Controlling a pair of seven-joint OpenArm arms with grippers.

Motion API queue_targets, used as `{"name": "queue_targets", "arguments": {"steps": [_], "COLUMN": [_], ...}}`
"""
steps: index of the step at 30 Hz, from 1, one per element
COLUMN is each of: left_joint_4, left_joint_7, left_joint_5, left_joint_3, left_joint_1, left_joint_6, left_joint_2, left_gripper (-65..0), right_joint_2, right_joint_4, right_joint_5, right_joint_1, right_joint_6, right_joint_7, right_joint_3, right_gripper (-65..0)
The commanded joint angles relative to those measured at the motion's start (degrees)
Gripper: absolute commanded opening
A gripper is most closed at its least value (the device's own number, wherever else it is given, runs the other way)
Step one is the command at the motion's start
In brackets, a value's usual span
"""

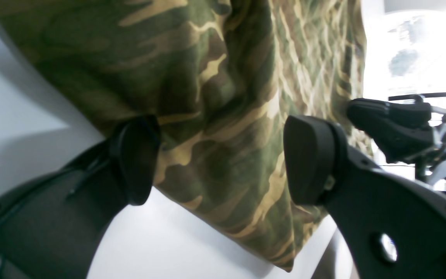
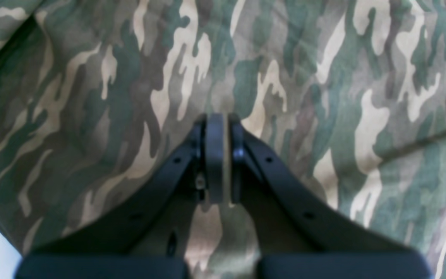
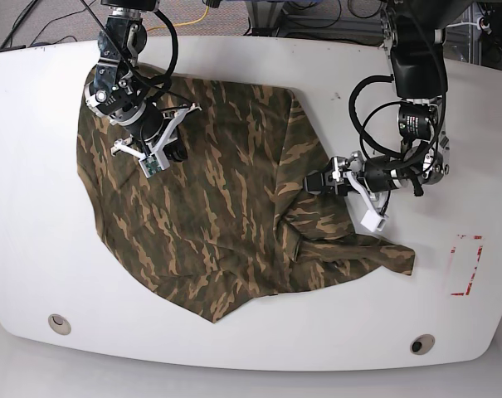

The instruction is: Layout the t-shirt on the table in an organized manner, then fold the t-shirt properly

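The t-shirt [image 3: 209, 224] shows only camouflage print, without legible writing.

1 camouflage t-shirt [image 3: 209, 224], 1 white bench [image 3: 35, 166], 2 round holes in it, 1 red outline mark [image 3: 466, 265], 2 end effectors.

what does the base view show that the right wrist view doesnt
Only the base view shows the whole scene: the t-shirt spread crumpled on the white table, the red outline mark, two round holes near the front edge, and the left gripper at the shirt's folded edge. Only the right wrist view shows, close up, the right gripper with its fingers pressed together over the cloth. Both show the camouflage fabric and the right gripper over it.
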Motion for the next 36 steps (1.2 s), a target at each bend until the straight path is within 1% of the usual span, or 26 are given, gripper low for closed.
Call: {"name": "queue_targets", "arguments": {"steps": [1,3,6,8,13,18,23,27,31,36], "left_joint_4": [1.97,4.26,9.18,12.08,15.24,15.16,15.07,15.07,15.07,14.54], "left_joint_7": [0.48,0.48,0.48,0.48,0.48,0.13,0.04,-0.31,-1.89,-2.33], "left_joint_5": [1.14,-0.18,-3.26,-4.75,-7.13,-7.13,-6.86,-5.02,-3.96,-3.87], "left_joint_3": [-0.22,-0.30,-0.30,-0.30,-0.30,-0.30,-0.30,-0.22,-0.22,-0.22], "left_joint_1": [-0.77,0.11,2.14,2.66,3.37,3.98,4.95,5.04,5.30,5.30], "left_joint_6": [1.52,2.13,2.84,3.89,5.83,8.20,9.61,10.84,12.33,12.86], "left_joint_2": [-0.14,-0.31,-2.42,-3.30,-4.97,-5.15,-4.97,-4.71,-4.27,-4.01], "left_gripper": [-17.9,-17.9,-17.9,-17.9,-17.9,-17.9,-17.9,-17.9,-17.9,-17.9], "right_joint_2": [0.27,0.27,0.27,0.27,0.27,0.27,0.27,0.27,0.27,0.27], "right_joint_4": [0.83,0.91,0.91,0.91,0.91,0.91,0.91,0.91,0.91,0.91], "right_joint_5": [1.09,1.09,1.09,1.09,1.09,1.09,1.09,1.09,1.09,1.09], "right_joint_1": [0.61,0.61,0.61,0.61,0.61,0.61,0.61,0.61,0.70,0.70], "right_joint_6": [0.08,0.08,0.08,0.08,0.08,0.08,0.08,0.08,0.08,0.08], "right_joint_7": [1.30,1.30,1.30,1.30,1.30,1.30,1.30,1.30,1.30,1.30], "right_joint_3": [0.12,0.12,0.12,0.12,0.12,0.12,0.12,0.12,0.12,0.12], "right_gripper": [-62.3,-62.3,-62.3,-62.3,-62.3,-62.3,-62.3,-62.3,-62.3,-62.3]}}
